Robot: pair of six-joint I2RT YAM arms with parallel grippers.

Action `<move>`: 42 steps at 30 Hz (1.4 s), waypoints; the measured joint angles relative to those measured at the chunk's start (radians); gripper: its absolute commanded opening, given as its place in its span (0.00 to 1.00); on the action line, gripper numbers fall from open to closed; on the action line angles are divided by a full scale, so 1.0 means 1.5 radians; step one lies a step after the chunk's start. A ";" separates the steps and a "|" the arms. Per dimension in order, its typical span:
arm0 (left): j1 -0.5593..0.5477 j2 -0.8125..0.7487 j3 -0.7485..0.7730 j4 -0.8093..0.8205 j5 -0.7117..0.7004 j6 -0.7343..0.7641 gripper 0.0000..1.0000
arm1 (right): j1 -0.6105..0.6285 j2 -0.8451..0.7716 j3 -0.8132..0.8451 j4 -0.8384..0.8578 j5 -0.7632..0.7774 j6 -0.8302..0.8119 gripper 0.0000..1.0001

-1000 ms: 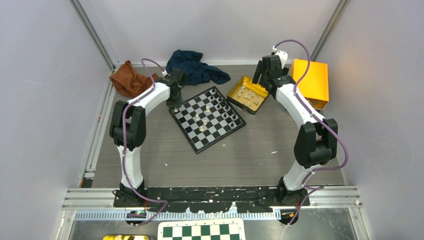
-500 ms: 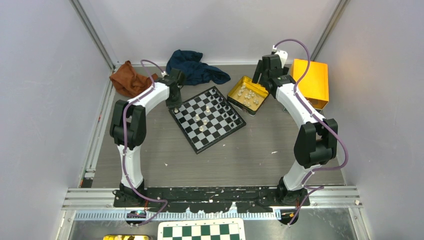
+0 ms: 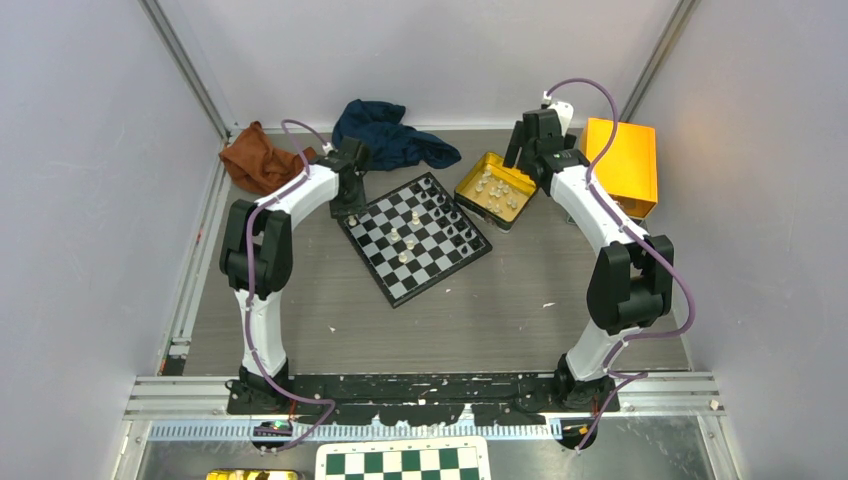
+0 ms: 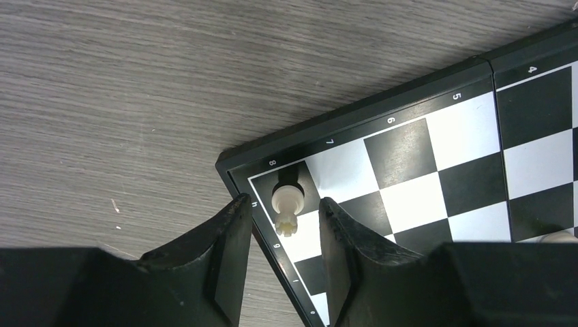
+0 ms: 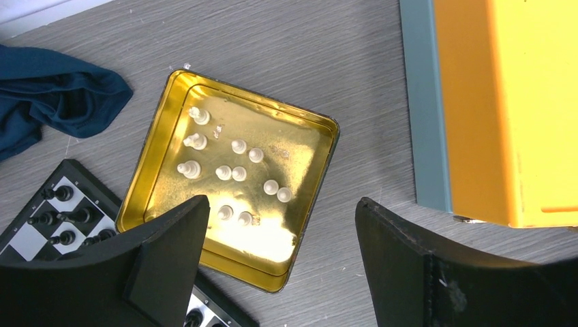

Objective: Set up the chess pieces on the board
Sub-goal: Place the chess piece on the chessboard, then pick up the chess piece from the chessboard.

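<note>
The board [image 3: 366,262] lies turned at an angle on the table. Black pieces [image 3: 450,212] stand along its far right side and a few white pieces [image 3: 405,240] near its middle. My left gripper [image 3: 350,205] is open at the board's left corner. In the left wrist view its fingers [image 4: 235,225] straddle a white rook [image 4: 287,204] standing on the corner square, without touching it. My right gripper [image 3: 528,150] is open and empty above a gold tin [image 3: 468,175]. The right wrist view shows several white pieces [image 5: 232,172] standing in the tin [image 5: 151,146].
An orange box [image 3: 622,165] lies right of the tin. A dark blue cloth [image 3: 385,135] and a brown cloth [image 3: 258,160] lie at the back. A green-and-white checkered sheet [image 3: 403,462] lies below the arm bases.
</note>
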 measured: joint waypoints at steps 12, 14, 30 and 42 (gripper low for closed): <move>-0.010 -0.092 -0.034 0.002 -0.003 0.008 0.64 | 0.001 0.001 0.009 -0.003 0.001 -0.005 0.84; -0.020 -0.130 -0.040 0.003 -0.005 0.013 0.65 | 0.001 0.002 0.009 -0.003 0.001 -0.005 0.84; -0.208 -0.156 -0.040 0.027 0.056 0.172 0.55 | 0.001 0.002 0.009 -0.003 0.012 0.000 0.84; -0.225 -0.096 -0.013 0.024 0.123 0.208 0.50 | 0.001 0.002 -0.006 0.000 0.020 0.000 0.84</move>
